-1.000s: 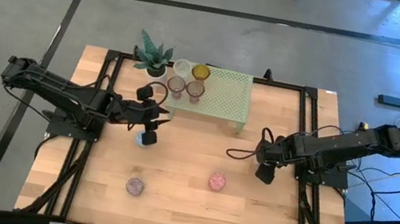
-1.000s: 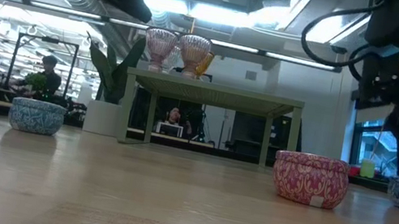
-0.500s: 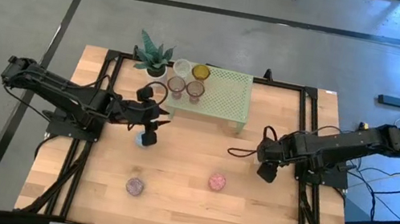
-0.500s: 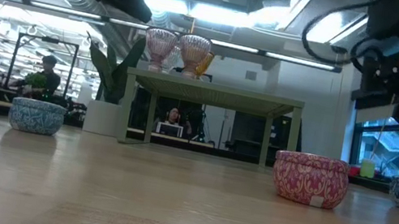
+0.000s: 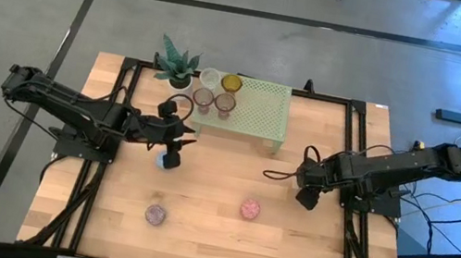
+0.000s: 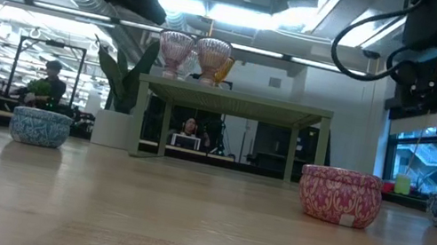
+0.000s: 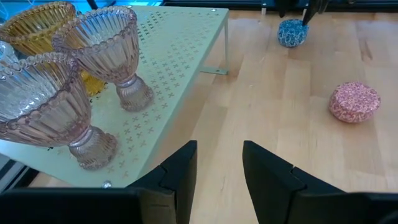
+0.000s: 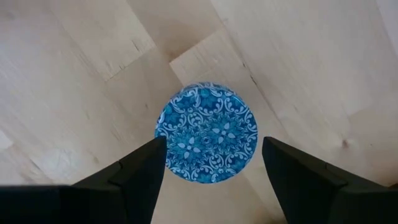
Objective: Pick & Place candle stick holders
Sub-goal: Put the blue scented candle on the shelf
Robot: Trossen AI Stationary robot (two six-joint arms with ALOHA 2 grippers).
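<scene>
Right arm hides a blue holder (image 5: 308, 201) from above.

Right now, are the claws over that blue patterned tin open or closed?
Open. The right gripper points down over the blue tin, its two dark fingers standing apart on either side, wider than the tin and not touching it.

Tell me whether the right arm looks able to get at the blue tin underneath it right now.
Probably yes. The right end effector sits directly above the blue tin, with its fingers open wider than the tin, one on each side. Only bare table shows around it, so nothing seems to block the way down.
</scene>
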